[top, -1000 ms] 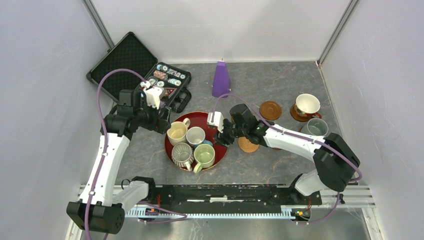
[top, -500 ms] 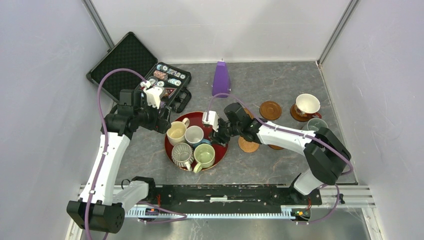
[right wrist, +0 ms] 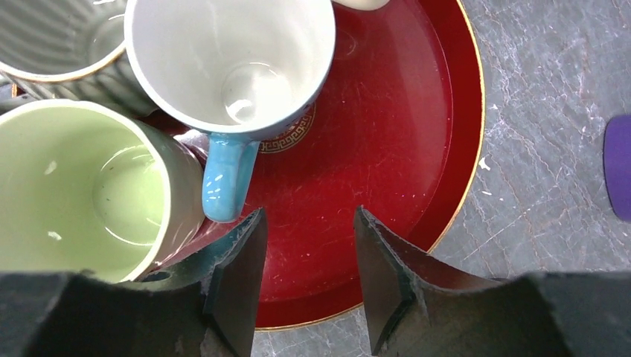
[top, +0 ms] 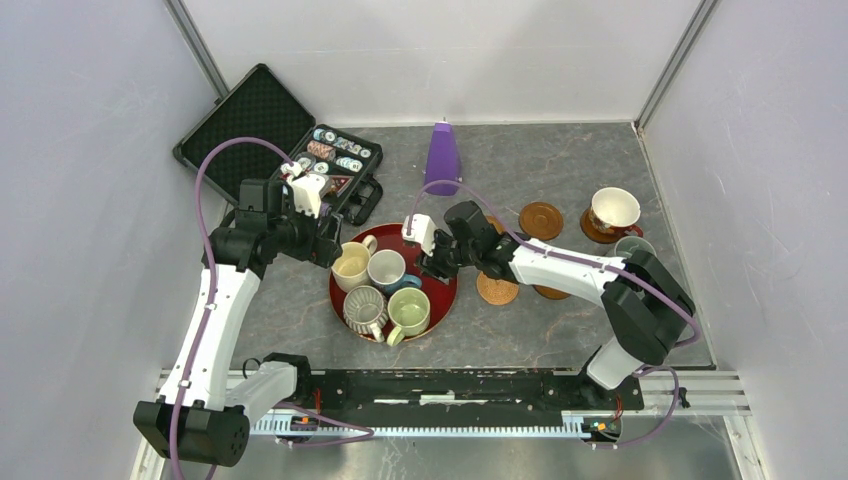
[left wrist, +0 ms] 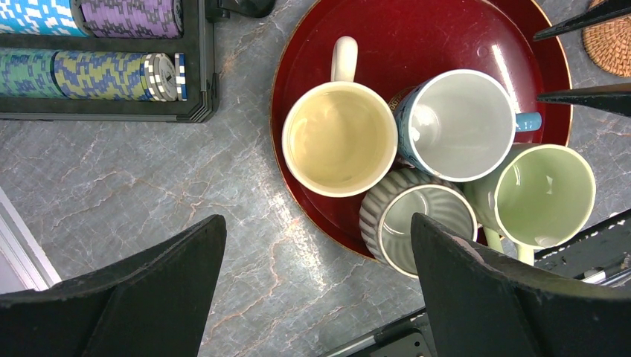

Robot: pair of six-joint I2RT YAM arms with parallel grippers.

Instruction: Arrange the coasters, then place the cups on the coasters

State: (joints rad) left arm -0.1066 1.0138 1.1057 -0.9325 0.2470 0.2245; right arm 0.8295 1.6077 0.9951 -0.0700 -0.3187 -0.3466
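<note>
The right end effector (right wrist: pixel 306 279) is hanging low over the tray (right wrist: pixel 417 149), its jaws standing partly open with nothing between them and one finger just beside the blue handle (right wrist: pixel 223 178) of the white mug (right wrist: pixel 231 52). This looks like a reach for that mug, with no grip made yet. Crowding round it on the tray are the green mug (right wrist: pixel 82 193), the ribbed mug (right wrist: pixel 52 44) and the cream mug (left wrist: pixel 340 138), so four cups are waiting to be moved. The left end effector (left wrist: pixel 316 297) is hovering wide open and empty above the tray's left edge. Out on the table (top: pixel 560 160), right of the tray, the woven coaster (top: pixel 496 290) and a brown coaster (top: pixel 541 220) are lying bare, and a second brown one (top: pixel 552 294) is peeking from under the right arm. Further right, the patterned mug (top: pixel 614 210) is sitting on another brown disc. The grey-blue mug (top: pixel 630 245) is half hidden, so I cannot tell whether it is on a coaster. By my judgement roughly a third of the cups are placed, and not every coaster is showing.
</note>
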